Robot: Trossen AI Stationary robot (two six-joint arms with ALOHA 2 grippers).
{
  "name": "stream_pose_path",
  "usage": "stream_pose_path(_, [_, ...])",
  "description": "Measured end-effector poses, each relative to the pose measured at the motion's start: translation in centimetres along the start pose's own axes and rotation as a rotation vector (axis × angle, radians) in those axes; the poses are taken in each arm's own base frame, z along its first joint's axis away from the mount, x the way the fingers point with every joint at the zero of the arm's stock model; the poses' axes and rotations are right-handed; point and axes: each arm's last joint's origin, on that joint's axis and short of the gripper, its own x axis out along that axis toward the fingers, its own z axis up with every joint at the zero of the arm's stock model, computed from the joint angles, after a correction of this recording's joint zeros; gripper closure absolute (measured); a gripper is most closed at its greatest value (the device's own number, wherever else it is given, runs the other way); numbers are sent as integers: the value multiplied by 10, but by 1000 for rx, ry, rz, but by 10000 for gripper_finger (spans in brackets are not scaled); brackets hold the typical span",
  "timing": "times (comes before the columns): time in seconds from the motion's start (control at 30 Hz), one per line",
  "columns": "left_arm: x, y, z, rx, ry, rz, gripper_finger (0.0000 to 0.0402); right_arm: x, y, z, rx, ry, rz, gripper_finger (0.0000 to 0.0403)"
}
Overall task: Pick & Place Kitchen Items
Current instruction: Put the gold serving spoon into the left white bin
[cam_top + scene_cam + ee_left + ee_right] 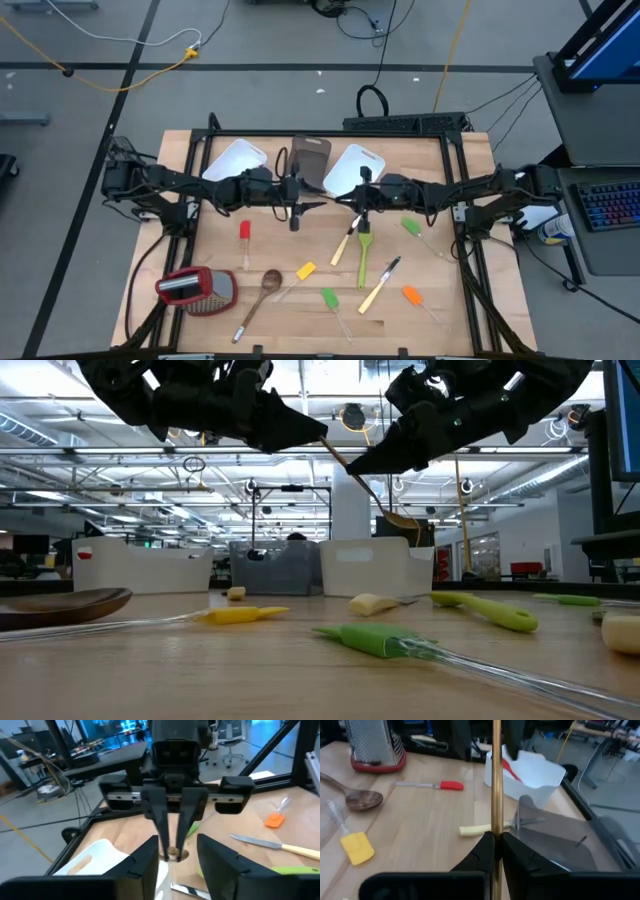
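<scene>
A gold metal spoon (pixel 352 472) hangs in the air over the table's middle, with my right gripper (pixel 496 836) shut on its handle. The handle slants up toward my left gripper (pixel 177 841), and the bowl (pixel 400 518) hangs lower, under the right arm. My left gripper faces the right one and is open. Its two fingers stand either side of the handle's free end (pixel 496 740), with a gap on each side. In the high view the two grippers meet at the middle, the left gripper (pixel 308 200) beside the right gripper (pixel 345 202). My right gripper pinches the gold metal spoon's handle (pixel 496 827) between its two fingertips, partway along its length. The fingers come nearly level from the table's right side, tipped slightly down. The spoon is lifted clear and tilted, free end up toward the left arm and bowl lower.
On the table lie a red spatula (pixel 245 232), a wooden spoon (pixel 270 280), a yellow spatula (pixel 305 270), green spatulas (pixel 330 298), a green spoon (pixel 363 255), knives (pixel 380 285) and an orange spatula (pixel 412 296). A grater (pixel 195 290) lies near left. Two white tubs (pixel 237 160) and a dark tub (pixel 310 160) stand at the far edge.
</scene>
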Motion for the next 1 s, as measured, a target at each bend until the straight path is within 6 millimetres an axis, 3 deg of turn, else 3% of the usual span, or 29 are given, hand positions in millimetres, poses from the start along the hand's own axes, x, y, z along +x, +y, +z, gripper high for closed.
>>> stream_pose_path(0.53, [4,4,11,10,-19,16,389,0,-6,5,-40,-57,-25,389])
stream_pose_path(1.0, [0,-3,11,28,72,133,393,0,-7,5,-47,-59,-38,305])
